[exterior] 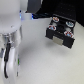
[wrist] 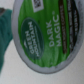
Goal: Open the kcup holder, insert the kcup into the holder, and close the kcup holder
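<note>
The kcup (wrist: pixel 47 37) fills the wrist view from very close. Its round green-and-white foil top faces the camera, with a white rim around it. No fingers show in that view, so I cannot tell whether it is held. In the exterior view the black kcup holder (exterior: pixel 61 17) sits at the right. Its drawer (exterior: pixel 59 33) looks closed, with pods showing in the slots on top. My white arm (exterior: pixel 12 45) fills the exterior view's left, apart from the holder. Its end carries a blue light (exterior: pixel 31 18), and the gripper there is too blurred to read.
A teal shape (wrist: pixel 5 25) lies beside the kcup in the wrist view. A pale grey surface (exterior: pixel 50 65) spreads under the holder and the arm. A dark object (exterior: pixel 34 6) sits at the back, behind the arm.
</note>
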Available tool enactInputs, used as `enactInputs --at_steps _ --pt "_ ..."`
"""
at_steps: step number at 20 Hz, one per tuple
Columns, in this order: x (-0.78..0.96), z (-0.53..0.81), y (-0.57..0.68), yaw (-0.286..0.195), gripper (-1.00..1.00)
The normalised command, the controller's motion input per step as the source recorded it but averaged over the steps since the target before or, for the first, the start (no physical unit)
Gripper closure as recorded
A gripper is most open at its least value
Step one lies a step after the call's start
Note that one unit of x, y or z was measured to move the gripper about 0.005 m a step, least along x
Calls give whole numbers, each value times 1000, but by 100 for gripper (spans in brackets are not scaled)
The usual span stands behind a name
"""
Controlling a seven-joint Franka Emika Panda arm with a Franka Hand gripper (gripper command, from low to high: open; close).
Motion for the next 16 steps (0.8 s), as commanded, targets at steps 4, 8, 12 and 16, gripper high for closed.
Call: enactInputs --at_steps 4,8,12,16 --pt "52 271 66 -50 100" --pt "101 779 240 -25 100" --pt "130 919 425 -6 100" --pt "83 875 510 9 100"
